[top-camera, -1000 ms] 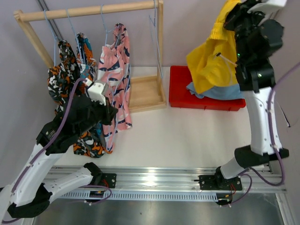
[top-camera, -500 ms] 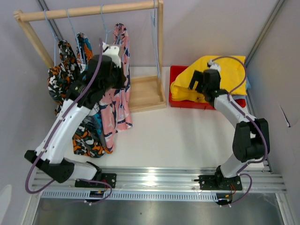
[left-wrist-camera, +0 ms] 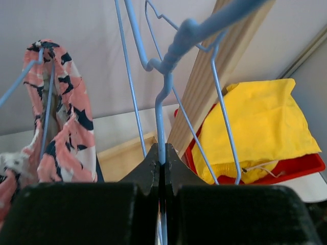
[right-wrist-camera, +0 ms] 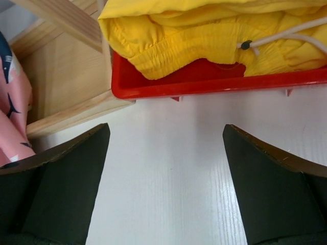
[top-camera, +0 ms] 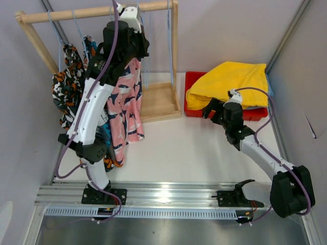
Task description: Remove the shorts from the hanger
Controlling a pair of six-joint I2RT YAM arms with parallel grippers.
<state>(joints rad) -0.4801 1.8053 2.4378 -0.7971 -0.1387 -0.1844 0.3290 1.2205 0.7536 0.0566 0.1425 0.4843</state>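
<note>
While the left end effector (left-wrist-camera: pixel 161 153) is up at the top of the overhead frame, pinched shut on 1 blue hanger (left-wrist-camera: pixel 161 102) wire, the right end effector (right-wrist-camera: pixel 164 153) is spread wide w/ nothing in it, low over the tabletop (top-camera: pixel 194 148) right of centre. 3 printed prs hang on the wooden rack (top-camera: pixel 66 14), upper left: pink shorts (top-camera: pixel 125 102), teal-orange shorts (top-camera: pixel 91 48), orange-black-white shorts (top-camera: pixel 64 87). 1 pr yellow shorts (top-camera: pixel 232 81) lies heaped in the red tray (top-camera: pixel 194 81), upper right.

Yellow shorts (top-camera: pixel 235 81) matt cloth (waistband ribbed), tray (right-wrist-camera: pixel 153 91) glossy plastic, rack (top-camera: pixel 71 14) bare wood w/ grain, hanger (left-wrist-camera: pixel 160 122) smooth wire
</note>
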